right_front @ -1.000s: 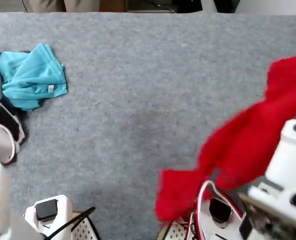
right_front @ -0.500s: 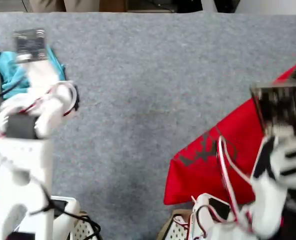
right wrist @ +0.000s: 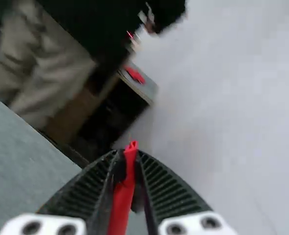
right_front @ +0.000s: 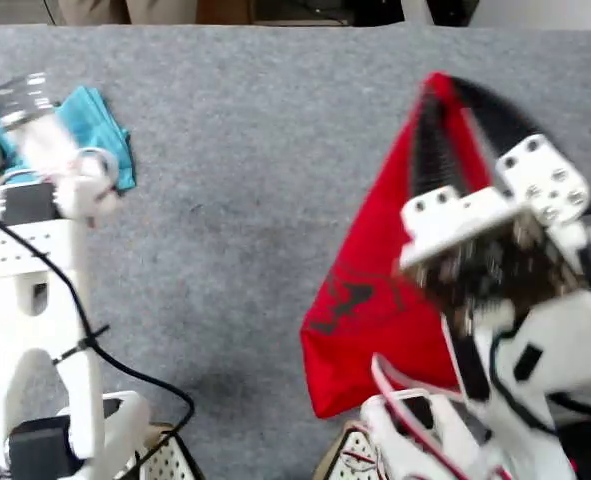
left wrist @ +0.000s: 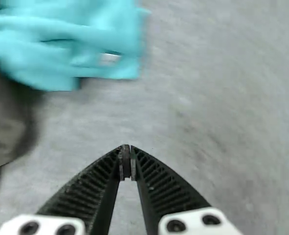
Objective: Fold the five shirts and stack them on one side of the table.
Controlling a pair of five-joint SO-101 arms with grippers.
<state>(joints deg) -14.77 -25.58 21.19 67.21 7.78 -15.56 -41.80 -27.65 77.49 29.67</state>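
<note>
At the grey felt table's (right_front: pixel 275 150) three o'clock, the red fabric shirt (right_front: pixel 375 290) hangs, long axis running one to seven o'clock. The raised right gripper (right_front: pixel 437 85) clamps its top corner. The left gripper (left wrist: pixel 126 161), closed on nothing, hovers at nine.

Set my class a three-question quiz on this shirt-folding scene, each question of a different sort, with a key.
1. True or false: the left gripper is shut with nothing in it.
2. What does the right gripper grip? A) a black sock B) the red shirt C) nothing
3. Fill in: the turquoise shirt lies on the grey table beside the ___ arm.
Key: 1 true; 2 B; 3 left.
</note>
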